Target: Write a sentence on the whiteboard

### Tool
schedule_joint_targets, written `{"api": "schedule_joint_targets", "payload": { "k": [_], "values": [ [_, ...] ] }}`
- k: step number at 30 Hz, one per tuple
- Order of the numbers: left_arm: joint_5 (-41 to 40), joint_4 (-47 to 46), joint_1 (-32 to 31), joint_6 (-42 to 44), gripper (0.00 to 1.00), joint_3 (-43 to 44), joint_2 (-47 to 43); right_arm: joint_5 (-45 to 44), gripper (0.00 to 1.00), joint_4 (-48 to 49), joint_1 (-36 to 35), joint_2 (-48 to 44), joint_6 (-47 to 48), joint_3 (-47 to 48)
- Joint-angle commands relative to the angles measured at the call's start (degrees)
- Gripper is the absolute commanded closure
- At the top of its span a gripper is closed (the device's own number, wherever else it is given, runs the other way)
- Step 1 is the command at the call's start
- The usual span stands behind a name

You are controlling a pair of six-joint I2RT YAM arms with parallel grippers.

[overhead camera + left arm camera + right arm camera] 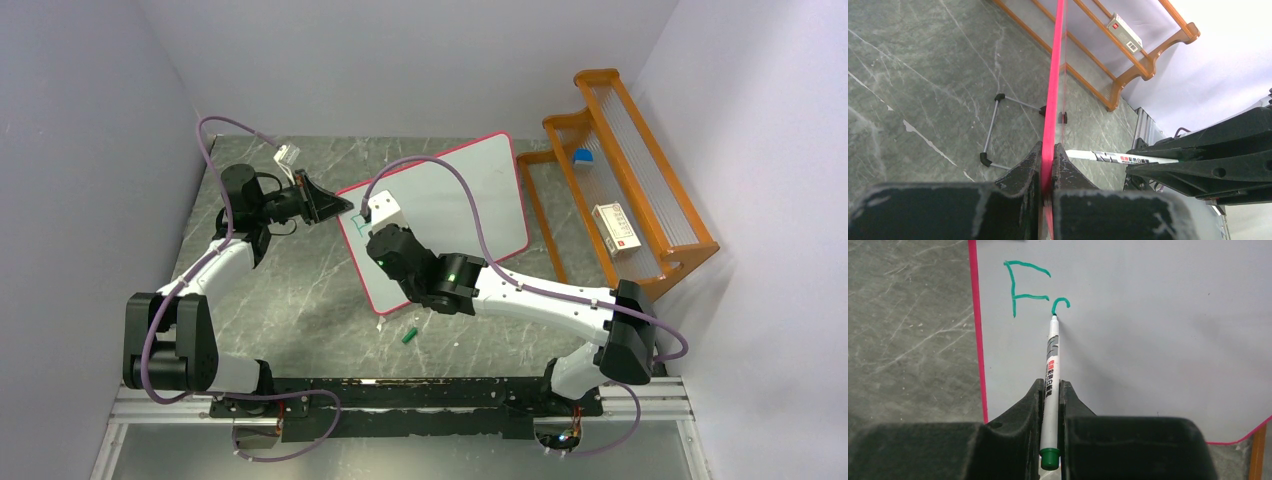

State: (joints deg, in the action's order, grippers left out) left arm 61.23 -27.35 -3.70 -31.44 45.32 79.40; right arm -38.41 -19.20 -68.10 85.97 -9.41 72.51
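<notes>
Right gripper (1050,386) pinches a green marker (1052,355), its nib touching the whiteboard (1148,340).
Its jaws press onto the barrel, and the nib sits at the sentence (1028,287), just "F" plus a curl. The left gripper (1048,152) clamps the board's pink frame. Only the left wrist view shows the wire stand (990,127); only the top view shows the green cap (409,335) on the table (300,300).

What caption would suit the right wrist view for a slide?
Right gripper holds a marker, its tip on the whiteboard beside a green F.
</notes>
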Motion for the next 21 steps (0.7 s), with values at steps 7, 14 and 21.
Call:
{"api": "schedule_joint_targets", "payload": {
  "k": [7, 14, 21],
  "values": [
    [1.26, 4.04, -1.48, 1.95, 0.95, 0.03, 1.02, -2.59, 1.0, -2.38, 0.66, -0.13, -0.38, -0.06],
    [1.32, 3.77, -1.48, 1.72, 0.95, -0.06, 1.07, -3.48, 1.0, -1.04, 0.86, -0.78, -0.3, -0.56],
    [1.48, 3.56, -1.57, 1.65, 0.95, -0.05, 1.14, -4.6, 1.0, 1.53, 1.12, -1.11, 0.17, -0.88]
  ]
}}
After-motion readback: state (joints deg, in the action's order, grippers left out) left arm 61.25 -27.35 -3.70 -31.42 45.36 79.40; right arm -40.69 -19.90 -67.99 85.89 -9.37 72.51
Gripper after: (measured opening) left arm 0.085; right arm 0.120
